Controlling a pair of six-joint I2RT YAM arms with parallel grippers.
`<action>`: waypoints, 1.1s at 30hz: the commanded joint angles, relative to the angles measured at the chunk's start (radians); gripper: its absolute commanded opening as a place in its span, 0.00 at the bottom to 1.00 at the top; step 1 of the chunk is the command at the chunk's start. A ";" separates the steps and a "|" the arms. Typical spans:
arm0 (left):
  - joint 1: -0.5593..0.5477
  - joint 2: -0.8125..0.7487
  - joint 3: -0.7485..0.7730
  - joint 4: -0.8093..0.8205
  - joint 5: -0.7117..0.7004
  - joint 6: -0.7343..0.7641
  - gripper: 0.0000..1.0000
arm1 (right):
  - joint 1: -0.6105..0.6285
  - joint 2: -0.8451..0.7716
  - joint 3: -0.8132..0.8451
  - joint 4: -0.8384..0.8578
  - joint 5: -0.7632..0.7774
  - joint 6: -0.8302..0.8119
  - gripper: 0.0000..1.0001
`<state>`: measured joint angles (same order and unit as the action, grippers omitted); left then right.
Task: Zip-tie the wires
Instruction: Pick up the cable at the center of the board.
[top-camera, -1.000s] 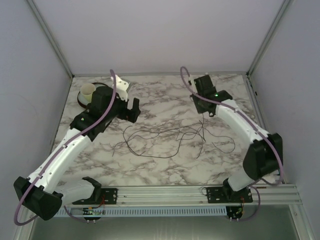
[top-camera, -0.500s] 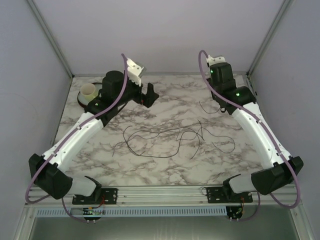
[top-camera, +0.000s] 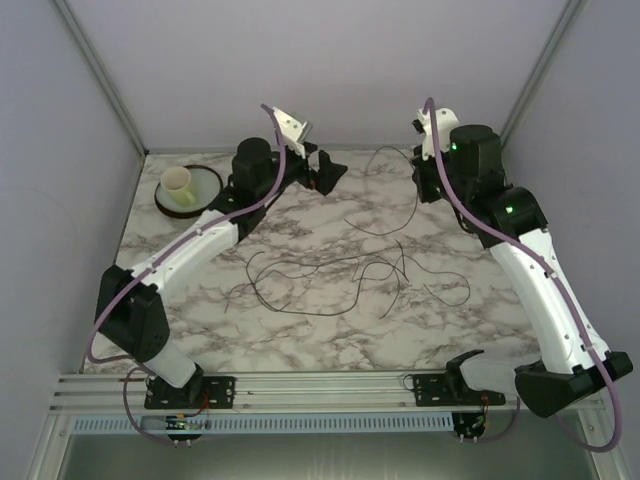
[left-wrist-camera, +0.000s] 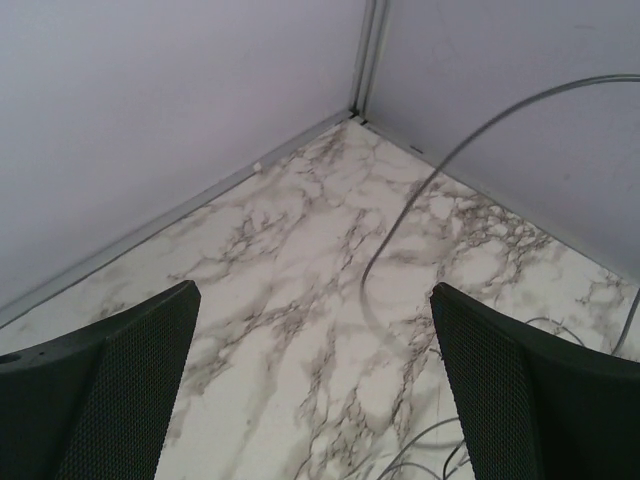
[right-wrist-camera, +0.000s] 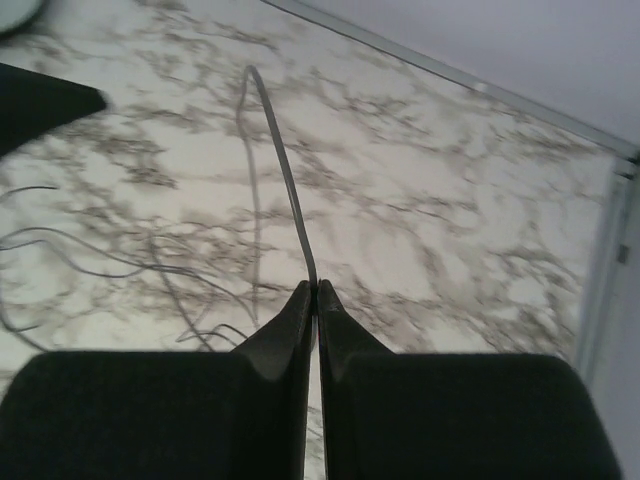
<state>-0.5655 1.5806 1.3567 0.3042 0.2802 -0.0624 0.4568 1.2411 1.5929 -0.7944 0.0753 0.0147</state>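
1. Marble-pattern table (top-camera: 300, 340), lavender walls (top-camera: 320, 70) on three sides. Aluminium rail (top-camera: 330, 385) along bottom edge of top view carries both arm bases.
2. Wires (top-camera: 330, 265): loose dark tangle lying flat at centre of top view, well apart from both grippers.
3. Right gripper (right-wrist-camera: 316, 288): upper right of top view, raised off the table, fingers pressed together on one strand (right-wrist-camera: 288, 185). Strand leaves the fingertips and arcs up-left in right wrist view; its lower end reaches the table near the tangle.
4. Left gripper (left-wrist-camera: 312, 288): upper centre of top view, near back wall, jaws spread wide, nothing between them. Strand curves through right side of left wrist view, clear of the fingers.
5. Cup (top-camera: 178, 182) upright on dark dish (top-camera: 205, 200), upper left corner of table.
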 joint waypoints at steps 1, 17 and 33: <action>-0.030 0.046 -0.032 0.271 0.034 -0.050 1.00 | -0.004 -0.023 0.040 0.065 -0.205 0.058 0.00; -0.098 0.206 -0.007 0.362 -0.026 -0.059 0.32 | 0.002 -0.107 0.032 0.181 -0.409 0.141 0.00; -0.096 0.141 -0.089 0.288 -0.078 -0.054 0.35 | -0.003 -0.133 0.013 0.182 -0.318 0.135 0.00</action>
<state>-0.6647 1.7824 1.2930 0.6033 0.2268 -0.1265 0.4568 1.1191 1.5925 -0.6441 -0.2581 0.1429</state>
